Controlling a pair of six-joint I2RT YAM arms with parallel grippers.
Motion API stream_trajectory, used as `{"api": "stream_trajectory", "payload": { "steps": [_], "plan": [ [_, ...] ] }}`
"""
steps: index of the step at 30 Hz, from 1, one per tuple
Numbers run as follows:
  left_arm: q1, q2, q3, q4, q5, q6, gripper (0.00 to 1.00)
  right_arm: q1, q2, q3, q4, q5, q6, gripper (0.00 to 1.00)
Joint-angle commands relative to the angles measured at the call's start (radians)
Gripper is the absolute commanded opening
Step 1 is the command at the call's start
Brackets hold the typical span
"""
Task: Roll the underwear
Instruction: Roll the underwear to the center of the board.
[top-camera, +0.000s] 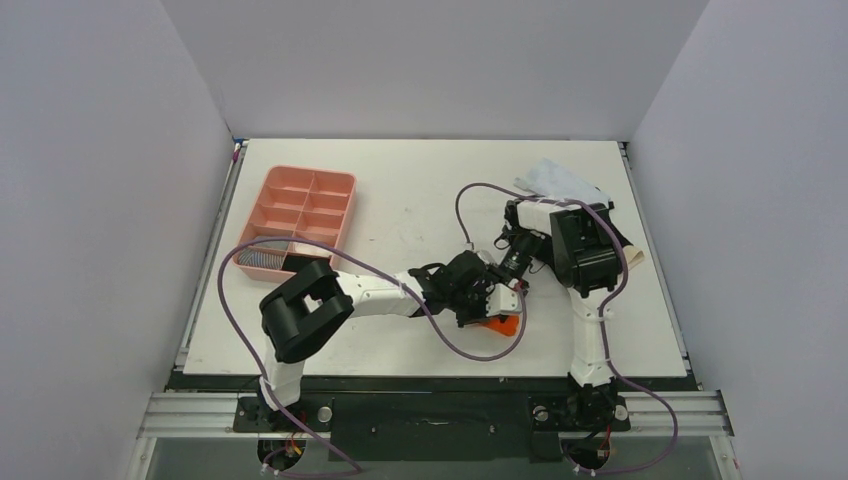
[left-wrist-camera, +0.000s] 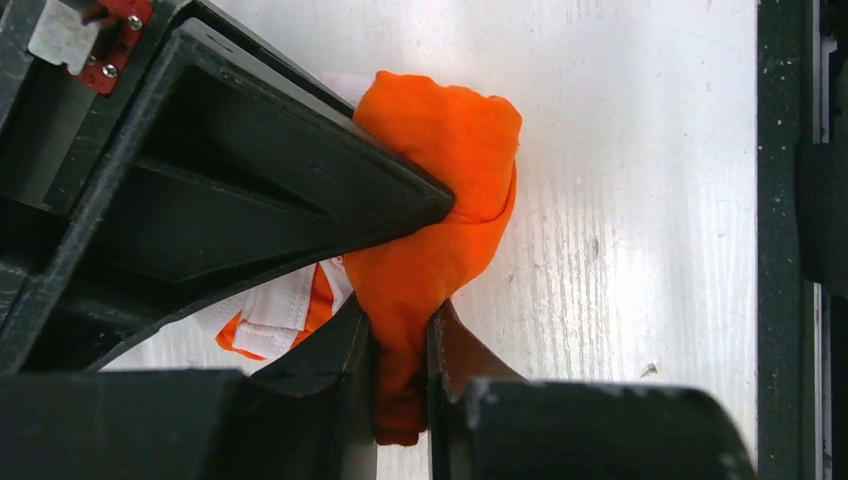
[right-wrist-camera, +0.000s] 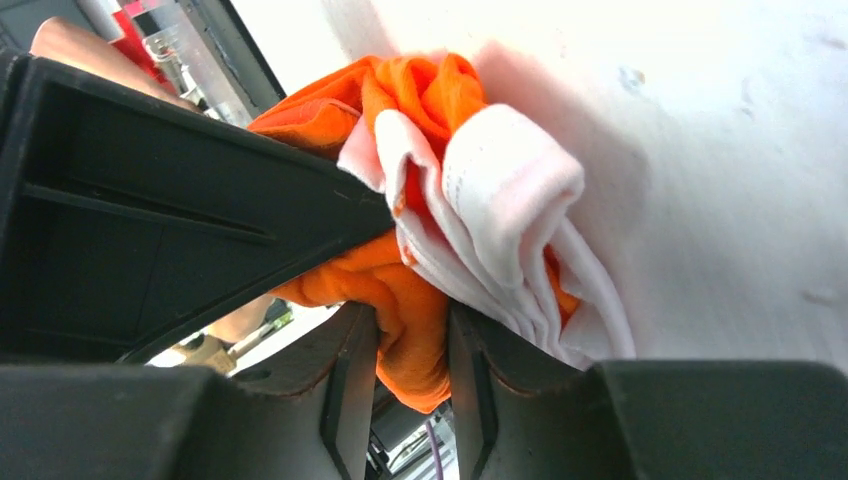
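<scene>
Left gripper (left-wrist-camera: 400, 315) — pinching orange underwear (left-wrist-camera: 440, 150) | right gripper (right-wrist-camera: 410, 320) — pinching same bunched garment | white table (left-wrist-camera: 640, 200) beneath

Nothing legible stood in any view: no word, label, brand or number. Only a faint line of tiny marks ran along the white band of the bright orange cloth underwear (right-wrist-camera: 470, 200), too small and blurred to read.
</scene>
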Motion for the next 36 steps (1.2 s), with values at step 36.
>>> {"api": "stream_trajectory", "payload": {
  "steps": [36],
  "plan": [
    [0.126, 0.411, 0.435, -0.459, 0.317, -0.289, 0.00, -0.365, -0.834, -0.353, 0.411, 0.090, 0.017, 0.41]
  ]
}}
